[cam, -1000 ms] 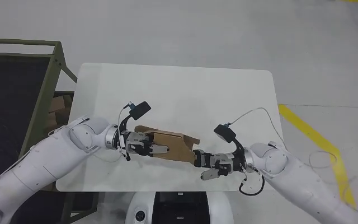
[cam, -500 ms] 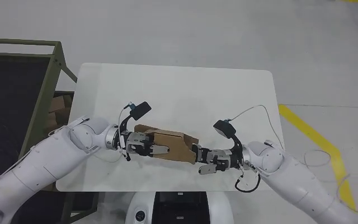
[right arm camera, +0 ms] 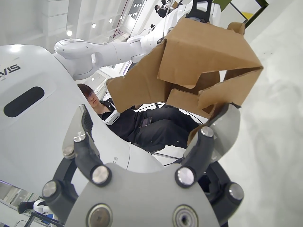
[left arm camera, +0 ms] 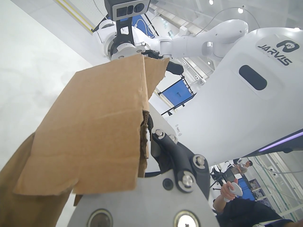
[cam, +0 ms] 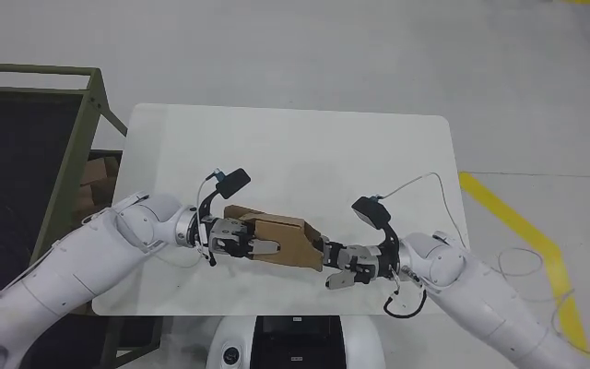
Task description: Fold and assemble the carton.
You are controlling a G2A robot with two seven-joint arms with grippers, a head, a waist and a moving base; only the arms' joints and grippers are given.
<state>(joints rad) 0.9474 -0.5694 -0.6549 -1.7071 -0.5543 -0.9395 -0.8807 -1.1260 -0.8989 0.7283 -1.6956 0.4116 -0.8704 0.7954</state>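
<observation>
A: Carton, where?
B: Brown carton [cam: 281, 238] sits over the front part of the white worktop [cam: 295, 138], lying lengthways between the two claws. It's partly opened into a tube, with the end flaps loose and not folded in.
A: Resting or lifted?
B: In the right wrist view it's up off the worktop, with its open end facing that camera.
A: Left claw?
B: Left claw [cam: 258, 244] is closed on the carton's left end. The left wrist view shows one dark finger [left arm camera: 163, 147] tight against the board's edge. The other finger is hidden behind cardboard.
A: Right claw?
B: Right claw [right arm camera: 156, 109] is spread wide at the carton's other end and grips nothing. One finger [right arm camera: 227, 121] is right up against a loose flap. The other one [right arm camera: 82, 119] is well apart from the cardboard.
A: Flaps on that end?
B: One long flap sticks out sideways and shorter ones hang below the tube. All have ragged edges.
A: Anything else around?
B: Green rack [cam: 88, 111] just beside the worktop's left side, and a yellow floor line [cam: 498, 208] off to the right.
</observation>
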